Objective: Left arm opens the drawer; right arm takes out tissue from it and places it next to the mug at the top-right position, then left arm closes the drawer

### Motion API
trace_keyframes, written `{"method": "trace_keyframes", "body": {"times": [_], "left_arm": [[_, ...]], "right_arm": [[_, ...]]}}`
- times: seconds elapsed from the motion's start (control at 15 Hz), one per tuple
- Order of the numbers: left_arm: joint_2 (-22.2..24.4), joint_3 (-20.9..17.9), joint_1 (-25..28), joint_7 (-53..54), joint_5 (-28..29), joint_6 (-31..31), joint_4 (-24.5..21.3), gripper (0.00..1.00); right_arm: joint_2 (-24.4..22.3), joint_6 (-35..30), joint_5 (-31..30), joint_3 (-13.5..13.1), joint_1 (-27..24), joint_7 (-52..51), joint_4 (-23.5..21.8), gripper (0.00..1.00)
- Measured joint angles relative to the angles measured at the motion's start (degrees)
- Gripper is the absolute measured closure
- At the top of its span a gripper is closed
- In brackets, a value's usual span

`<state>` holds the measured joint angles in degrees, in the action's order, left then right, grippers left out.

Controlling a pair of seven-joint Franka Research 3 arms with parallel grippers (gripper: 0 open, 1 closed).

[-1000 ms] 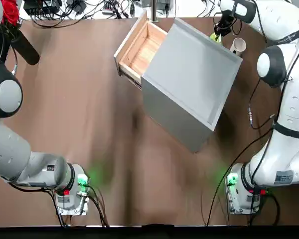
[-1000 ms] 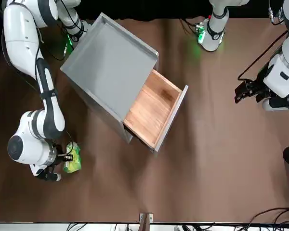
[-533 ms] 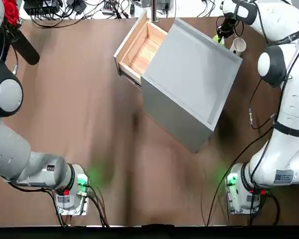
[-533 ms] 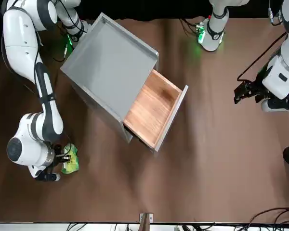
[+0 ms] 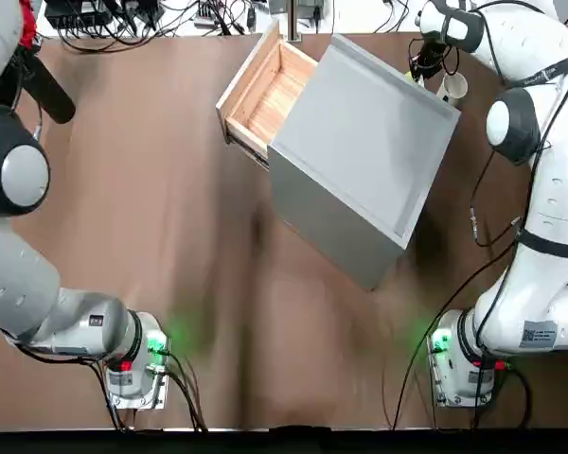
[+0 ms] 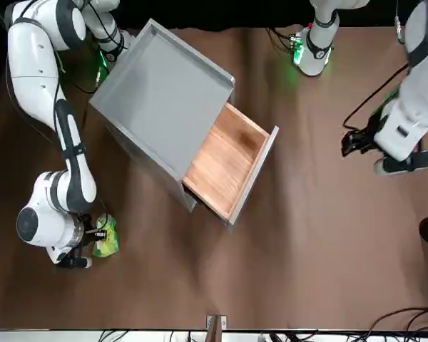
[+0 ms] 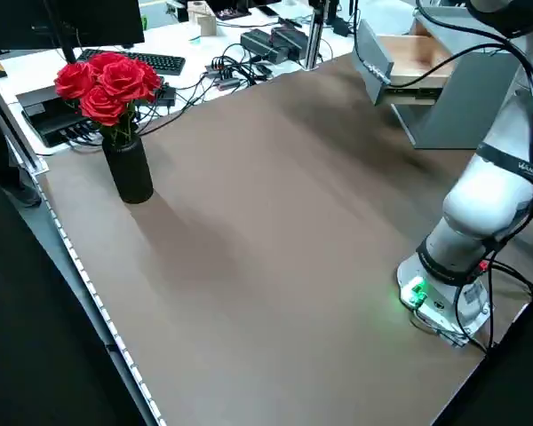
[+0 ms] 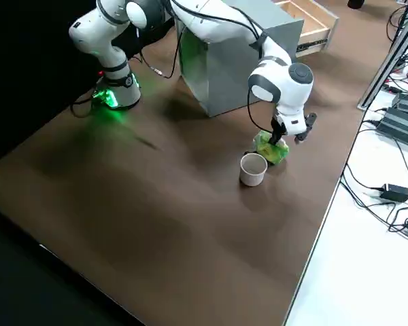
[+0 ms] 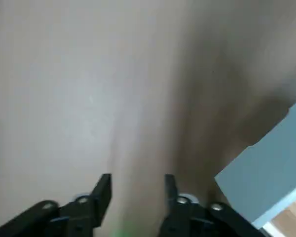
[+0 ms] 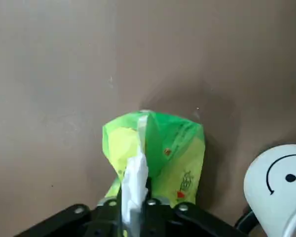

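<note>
**The left arm has swung in toward the drawer since a second ago; the right arm has barely shifted over the tissue.**

The grey cabinet [image 5: 360, 156] sits skewed at the far middle of the table, its drawer [image 6: 228, 164] pulled out and empty, waiting to be pushed shut. The left arm [image 6: 414, 92] hangs well apart from it on the left, its left gripper [image 9: 135, 190] spread over bare tabletop, likely lining up for the close. At the far right, the right arm [image 8: 279, 85] bends low so the right gripper [image 8: 284, 138] can set the tissue [image 10: 155, 145] down just beside the mug [image 8: 253, 168]; its fingers pinch the packet's top fold, which now rests on the table.
</note>
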<state>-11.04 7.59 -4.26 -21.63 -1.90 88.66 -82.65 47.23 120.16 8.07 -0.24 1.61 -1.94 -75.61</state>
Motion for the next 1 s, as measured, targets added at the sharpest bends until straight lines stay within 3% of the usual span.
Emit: {"method": "trace_keyframes", "body": {"times": [0.33, 0.6, 0.8, 0.87, 1.0], "left_arm": [[-7.7, 0.5, -4.7, -16.5, -0.8, -0.5, -0.3, 0.96], [-11.9, 1.1, -6.5, -29.6, -10.0, 0.2, -0.2, 0.99], [-13.8, 1.1, -6.3, -35.1, -19.5, 3.1, -0.1, 0.99], [-15.2, 1.2, -6.3, -37.6, -23.2, 5.8, 0.0, 0.99], [-16.2, 1.3, -7.0, -40.1, -25.0, 8.6, 0.1, 0.99]], "right_arm": [[0.0, -0.8, 0.0, 0.2, 0.1, 0.0, 0.3, 0.39], [-3.1, -9.4, 0.0, 0.2, 0.1, 0.0, 2.8, 0.01], [-10.5, -15.4, 0.0, 0.1, -0.1, 0.0, 3.9, 0.0], [-16.2, -20.6, 0.0, 0.0, -0.6, 0.0, 4.0, 0.0], [-21.4, -25.7, 0.0, 0.0, -1.8, 0.0, 4.0, 0.0]]}}
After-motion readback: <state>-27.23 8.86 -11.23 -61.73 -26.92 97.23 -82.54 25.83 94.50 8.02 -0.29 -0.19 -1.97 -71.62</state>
